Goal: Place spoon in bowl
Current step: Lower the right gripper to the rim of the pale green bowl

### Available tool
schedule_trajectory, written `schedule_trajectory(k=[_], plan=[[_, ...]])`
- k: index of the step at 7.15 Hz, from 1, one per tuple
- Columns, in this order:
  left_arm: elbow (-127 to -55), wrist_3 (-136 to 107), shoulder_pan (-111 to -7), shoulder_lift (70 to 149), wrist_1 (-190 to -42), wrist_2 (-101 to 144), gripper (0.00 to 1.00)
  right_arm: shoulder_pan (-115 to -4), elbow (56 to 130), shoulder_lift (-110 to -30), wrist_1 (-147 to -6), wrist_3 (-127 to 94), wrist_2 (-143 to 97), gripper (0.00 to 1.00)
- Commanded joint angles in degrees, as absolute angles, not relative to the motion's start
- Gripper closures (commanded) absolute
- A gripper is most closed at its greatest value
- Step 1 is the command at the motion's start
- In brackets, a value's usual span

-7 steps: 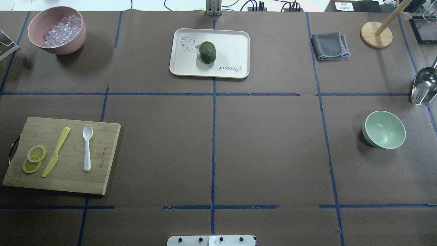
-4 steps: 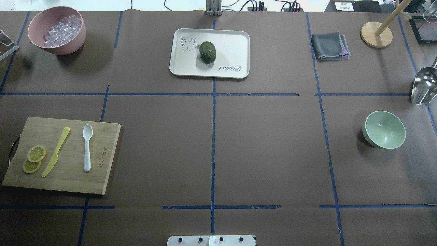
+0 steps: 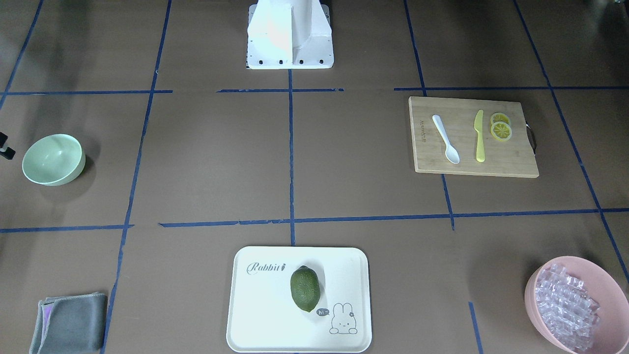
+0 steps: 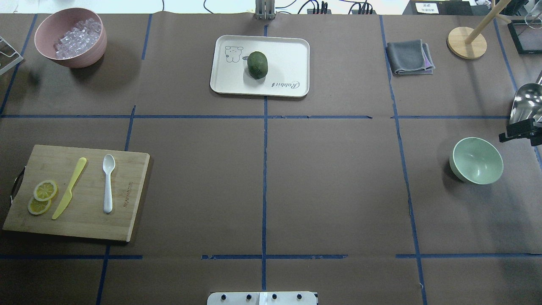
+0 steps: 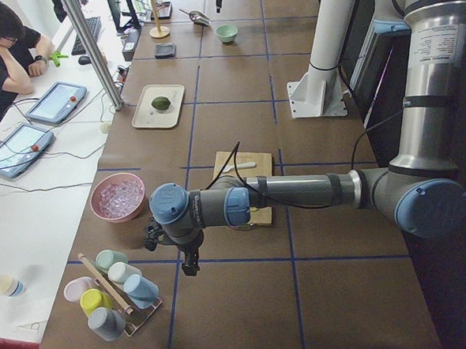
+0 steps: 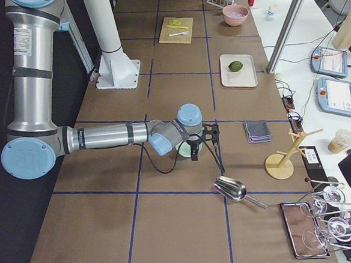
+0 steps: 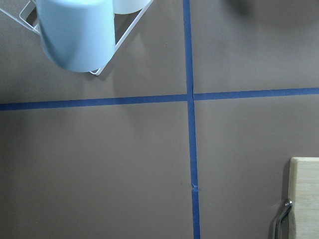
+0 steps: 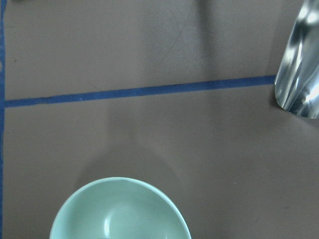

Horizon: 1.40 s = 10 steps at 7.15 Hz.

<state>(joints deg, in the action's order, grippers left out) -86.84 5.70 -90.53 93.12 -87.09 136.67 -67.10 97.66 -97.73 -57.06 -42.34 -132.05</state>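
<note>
The white spoon [image 4: 108,183] lies on a wooden cutting board [image 4: 131,199] at the table's left, scoop pointing away from the robot; it also shows in the front view [image 3: 446,139]. The mint-green bowl [image 4: 477,161] stands upright and empty at the right; the right wrist view looks down on its rim [image 8: 119,211]. My right gripper [image 4: 521,130] pokes in at the overhead view's right edge, just beyond the bowl; I cannot tell whether it is open. My left gripper [image 5: 189,264] hangs over the table left of the board, seen only from the side, open.
A yellow knife [image 4: 70,188] and lemon slices [image 4: 42,197] share the board. A metal scoop [image 4: 525,103] lies close behind the right gripper. A cup rack [image 5: 114,296] stands near the left gripper. A pink bowl [image 4: 71,37], tray [image 4: 292,55] with an avocado, and grey cloth [image 4: 408,57] sit along the far side.
The right gripper has come into the overhead view at the right edge, beside the bowl and in front of the scoop. Spoon and bowl have not moved.
</note>
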Motion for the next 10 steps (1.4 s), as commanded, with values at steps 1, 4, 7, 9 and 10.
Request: schedule_trajectory(k=[1, 4, 7, 9, 10], plan=[[-86.8, 5.5, -90.5, 92.7, -87.9, 136.7, 0.0, -61.5, 96.0, -98.2, -56.7, -42.7, -129.1, 0.0], [-86.7, 5.6, -90.5, 92.8, -88.0, 136.7, 0.0, -60.6, 93.9, -98.1, -56.4, -42.5, -128.7, 0.02], [-86.7, 5.4, -90.5, 92.8, -88.3, 136.6, 0.0, -60.6, 94.0, -98.0, -56.3, -42.5, -128.9, 0.99], [-86.7, 5.4, -90.5, 92.8, -88.3, 136.7, 0.0, -60.6, 94.4, -98.1, -56.4, -42.7, -129.1, 1.0], [-86.8, 5.3, -90.5, 92.8, -88.3, 136.7, 0.0, -60.7, 98.1, -98.7, -56.3, -43.6, -129.4, 1.0]])
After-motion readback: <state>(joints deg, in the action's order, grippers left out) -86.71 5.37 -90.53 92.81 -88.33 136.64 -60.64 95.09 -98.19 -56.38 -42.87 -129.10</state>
